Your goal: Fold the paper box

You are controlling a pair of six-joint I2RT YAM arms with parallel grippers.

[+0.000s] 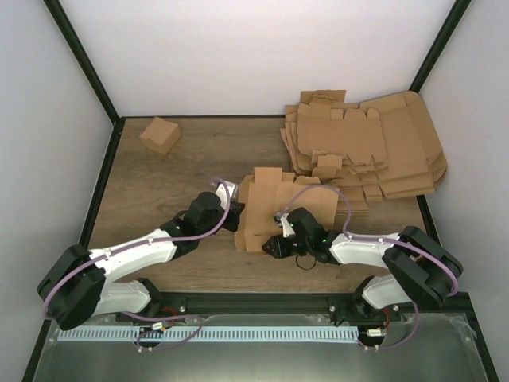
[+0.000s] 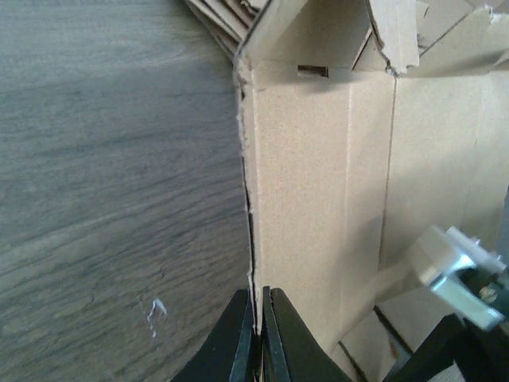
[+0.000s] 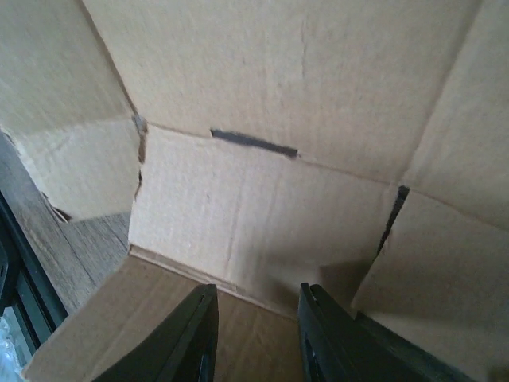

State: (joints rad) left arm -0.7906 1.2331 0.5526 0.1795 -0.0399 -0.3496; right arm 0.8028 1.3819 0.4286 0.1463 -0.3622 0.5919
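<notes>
On wooden table [image 1: 159, 187], plain paper box [image 1: 266, 205]

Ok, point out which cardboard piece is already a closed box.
The small box standing alone at far left. The paper box in the centre is only half folded, and the far-right stack lies flat.

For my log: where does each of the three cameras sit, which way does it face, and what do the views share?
Top external: above and behind, looking down on the table; left arm, right arm and bases show.
Left wrist: on the left arm, looking along the left gripper, shut on a raised edge of the paper box; both fingers show.
Right wrist: on the right arm, looking close into the box's panels past the partly open right gripper.
Shared: all three views show the paper box.
</notes>
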